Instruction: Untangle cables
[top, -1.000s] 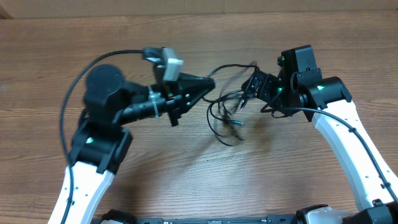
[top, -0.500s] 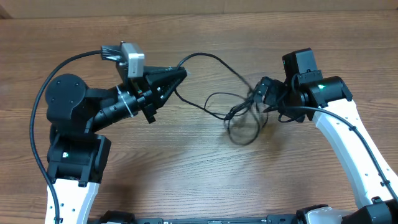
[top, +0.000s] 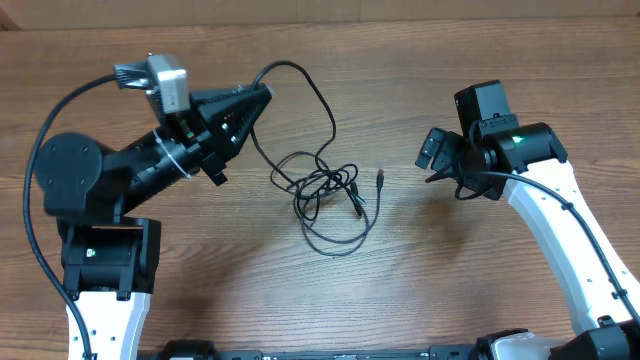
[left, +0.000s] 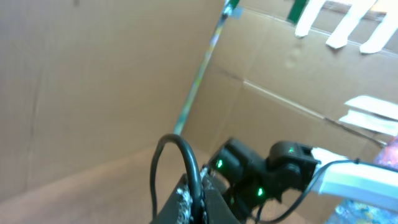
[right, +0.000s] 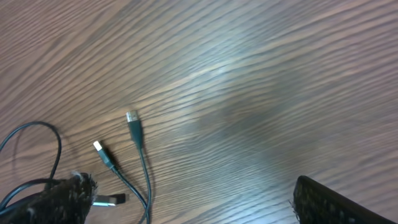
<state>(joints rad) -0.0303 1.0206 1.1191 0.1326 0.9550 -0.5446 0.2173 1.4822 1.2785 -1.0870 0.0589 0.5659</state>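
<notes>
Surface: a brown wood-grain table (top: 480, 290); a tan cardboard wall (left: 93, 81) stands behind it in the left wrist view.
Cables: thin black flexible cables (top: 325, 192) lie on the table near its middle. They form a loose knot of overlapping loops between the two arms.
Raised strand: one black cord (top: 300, 70) leaves the knot, arcs up and over, and passes through the tip of the left gripper (top: 258, 100) and back down to the knot.
Left gripper: its fingers are pressed together and clamped on that raised strand. The gripper lies tilted, with its tip pointing toward the knot's far side. In the left wrist view the cord curves up out of the dark fingers (left: 199, 208). That view is blurred, so the pinch seems to sit right at the tips.
Right gripper: the right gripper (top: 435, 158) is to the right of the knot and apart from it. Its fingers are spread wide with nothing held between them. Its own camera shows one finger (right: 56, 202) in each lower corner and black cables with plugs on the wood between them.
Loose ends: a small black plug end (top: 381, 178) lies just right of the knot, between the knot and the right gripper. The right wrist view shows metal-tipped plugs (right: 132, 117) resting flat on the wood.
</notes>
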